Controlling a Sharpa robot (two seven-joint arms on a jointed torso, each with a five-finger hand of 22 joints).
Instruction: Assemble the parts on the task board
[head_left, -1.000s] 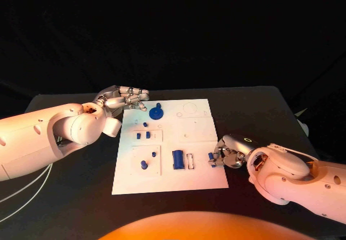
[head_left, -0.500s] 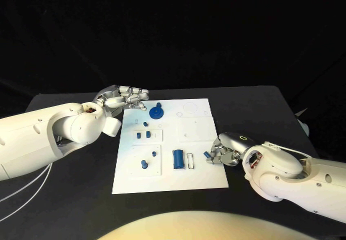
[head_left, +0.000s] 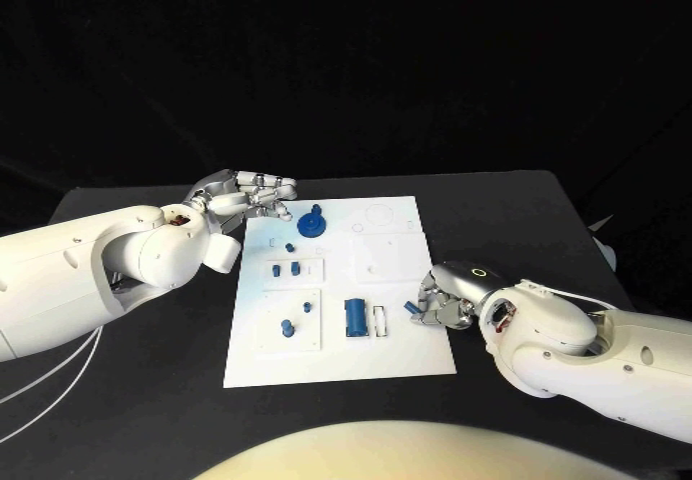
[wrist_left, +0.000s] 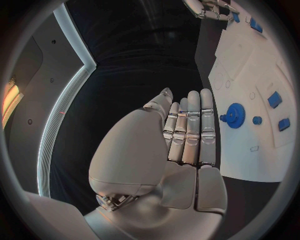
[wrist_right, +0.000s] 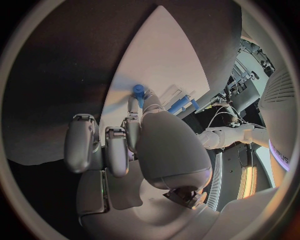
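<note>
The white task board (head_left: 389, 260) lies in the middle of the black table. My right hand (head_left: 444, 303) hovers at the board's right edge and pinches a small blue part (head_left: 415, 310) between its fingertips; the right wrist view shows this blue part (wrist_right: 138, 91) over the board (wrist_right: 156, 60). My left hand (head_left: 248, 195) hovers over the board's far left corner, holding nothing, its fingers (wrist_left: 190, 125) side by side. A blue gear (head_left: 315, 222) stands just right of it on the board and also appears as the gear (wrist_left: 235, 115) in the left wrist view.
A long blue block (head_left: 355, 317) lies beside a white slot (head_left: 381, 322) near the right hand. Several small blue pieces (head_left: 287, 268) sit in the board's left panels. Bare black table (head_left: 519, 220) surrounds the board.
My right hand has shifted slightly left and away from me, carrying the blue part further over the board's right edge. The left hand has stayed put.
</note>
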